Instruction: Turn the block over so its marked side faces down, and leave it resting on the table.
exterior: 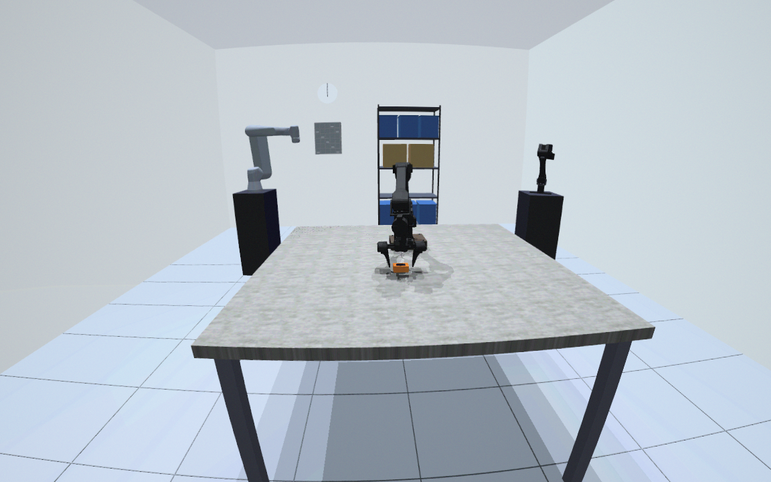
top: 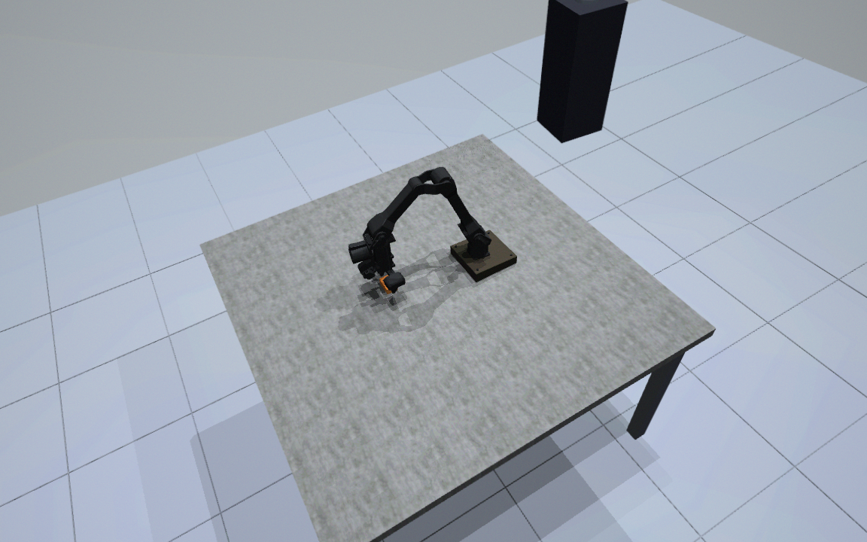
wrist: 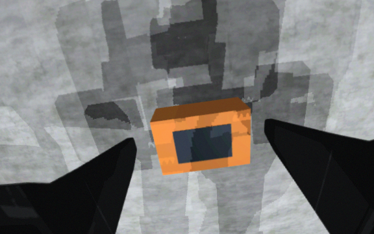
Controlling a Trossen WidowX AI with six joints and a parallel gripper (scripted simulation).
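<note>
Hovering low over the bench (top: 463, 377), my end effector (wrist: 200, 136) is spread wide and pinches nothing. In the wrist view my two dark fingers rise from the lower left and lower right corners, and the orange block (wrist: 201, 134) sits just right of the frame's centre, between their tips and apart from both. Its dark blue marked patch (wrist: 202, 143) faces up toward the camera, so the marked side is not yet down. Overlapping grey shadows of my arm spread across the mottled grey surface above and around the block.

In the exterior view, the block (exterior: 400, 268) lies on the bench (exterior: 328, 311) a little below the middle of the frame, with my end effector (exterior: 401, 262) straddling it, one finger on each side. Behind, against the far wall, stands a shelf rack (exterior: 379, 155) holding blue and tan boxes.

In the top view my arm (top: 423, 195) arches from its base plate (top: 505, 261) right of centre toward the left, and only an orange sliver of the block (top: 382, 283) shows beneath my end effector (top: 382, 286).
</note>
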